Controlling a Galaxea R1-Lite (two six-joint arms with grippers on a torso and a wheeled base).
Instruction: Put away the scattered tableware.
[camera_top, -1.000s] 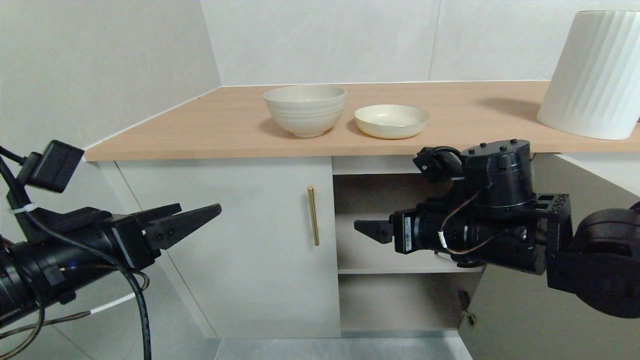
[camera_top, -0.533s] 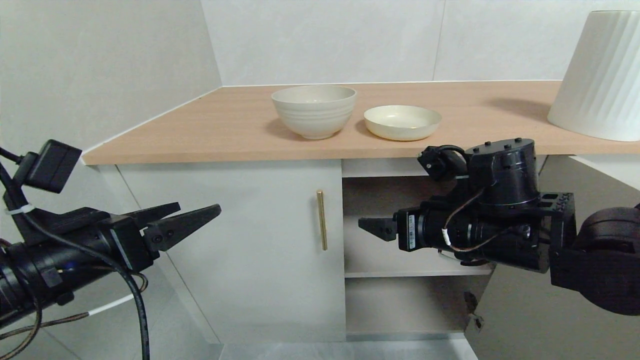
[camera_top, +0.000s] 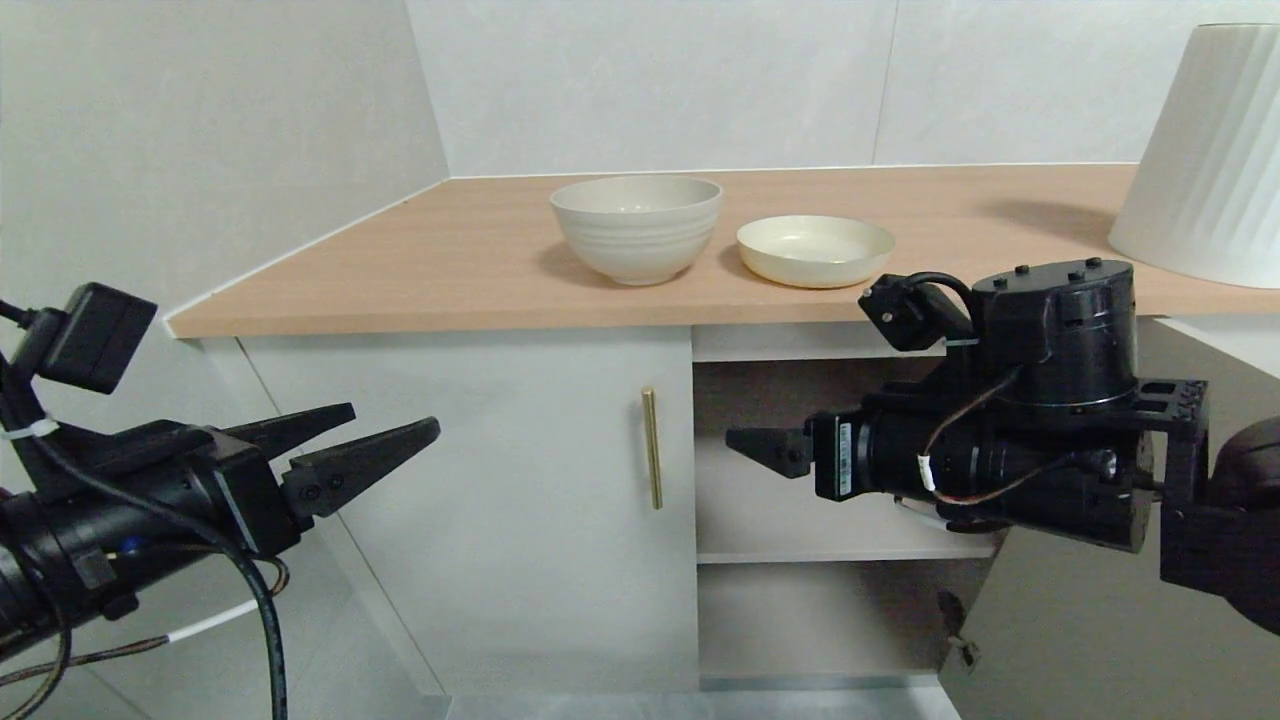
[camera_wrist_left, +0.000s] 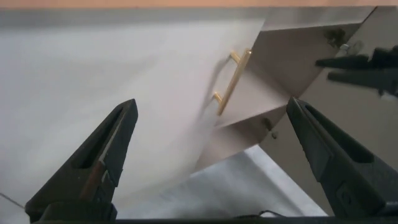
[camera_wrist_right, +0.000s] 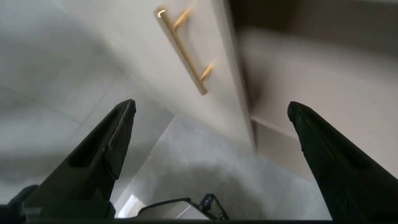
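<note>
The bowl (camera_top: 636, 228) and the shallow plate (camera_top: 815, 250) stand side by side, near but not touching, close to the front edge of the wooden table (camera_top: 450, 270). Directly below them the cabinet's right half is open, showing a shelf (camera_top: 800, 525). The left door (camera_top: 480, 500), with its brass handle (camera_top: 652, 448), is closed. The right gripper (camera_wrist_right: 210, 106) sits level with that open compartment, jaws spread wide and holding nothing. The left gripper (camera_top: 392, 420) sits off before the closed door, jaws likewise wide and holding nothing. The likely step is fetching the first piece, and the plate lies nearest the right arm. That arm should rise above the table edge and take the rim with one jaw inside and one outside. It should keep clear of the bowl, hold the plate level, and draw it forward past the edge before lowering it to the shelf.
</note>
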